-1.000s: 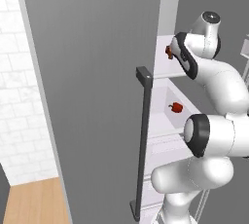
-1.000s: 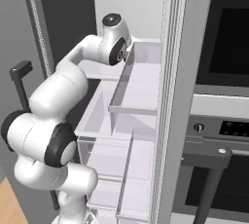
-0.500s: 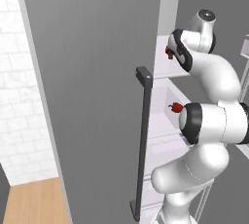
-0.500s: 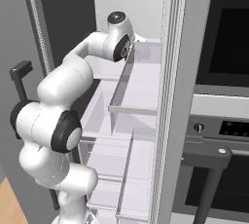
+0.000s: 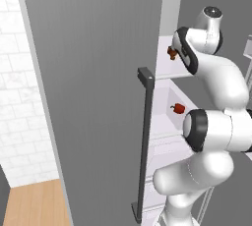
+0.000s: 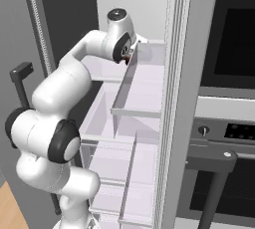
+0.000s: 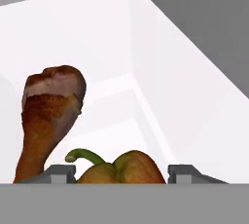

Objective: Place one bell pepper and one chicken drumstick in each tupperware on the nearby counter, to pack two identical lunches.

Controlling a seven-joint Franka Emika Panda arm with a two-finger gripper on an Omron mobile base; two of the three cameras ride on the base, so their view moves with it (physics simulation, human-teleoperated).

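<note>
My gripper (image 7: 121,173) reaches into the top shelf of the open fridge, and in the right base view the gripper (image 6: 128,56) sits at that shelf's edge. A reddish-orange bell pepper (image 7: 121,168) with a green stem fills the gap between the fingertips (image 7: 61,172), which press on both its sides. A browned chicken drumstick (image 7: 48,116) lies just behind it to the left. One shelf lower lies another red bell pepper (image 5: 178,107). The tupperware and the counter are out of view.
The open grey fridge door (image 5: 98,97) with its dark bar handle (image 5: 144,141) stands close on the left. Clear door bins (image 6: 144,88) and drawers lie below the arm. An oven (image 6: 229,133) with a dark handle (image 6: 219,173) stands to the right.
The fingers have closed in from wide open onto the bell pepper. The elbow has shifted a little; the hand has stayed at the top shelf.
</note>
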